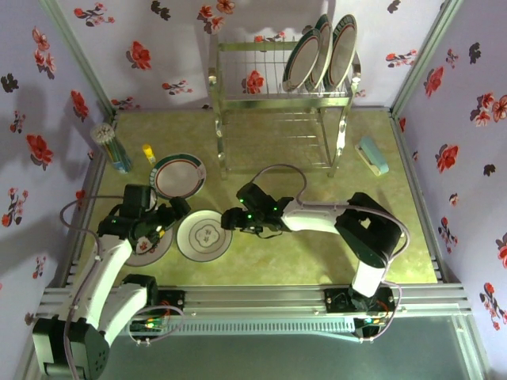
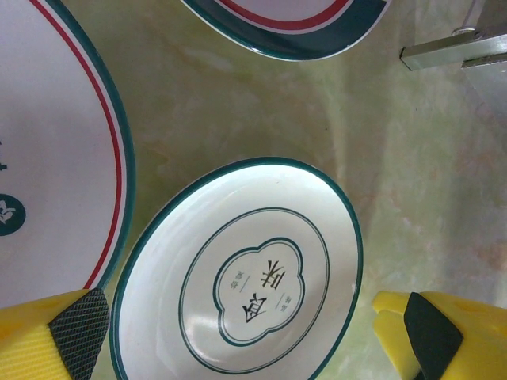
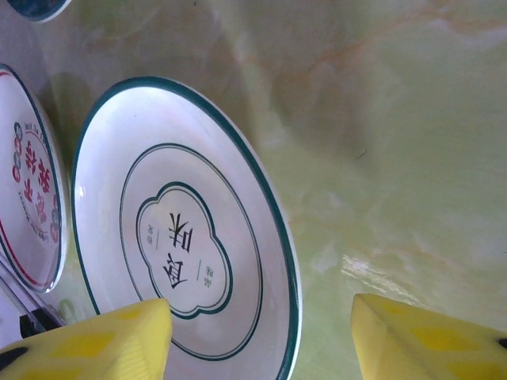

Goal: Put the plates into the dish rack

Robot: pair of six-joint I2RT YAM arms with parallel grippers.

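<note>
Right hand (image 3: pixel 261 317): jaws apart, straddling the rim of the centre-motif plate (image 3: pixel 182 229), one finger over its face, the other over bare table (image 3: pixel 396 119).
Left hand (image 2: pixel 238 317): wide open, holding nothing, hovering just beside that same plate.
Plate: lying flat, well short of the rack (image 1: pixel 277 103), where three plates (image 1: pixel 321 51) stand.
Risk: a thin rim pinch may slip, and a shove could knock it into the red-lettered plate (image 3: pixel 32 206) alongside.

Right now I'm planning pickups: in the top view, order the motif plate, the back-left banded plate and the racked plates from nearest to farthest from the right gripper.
1. Motif plate, just left of the right gripper.
2. Banded plate, lying flat, farther back and left.
3. Racked plates, standing in the dish rack at the back right.
</note>
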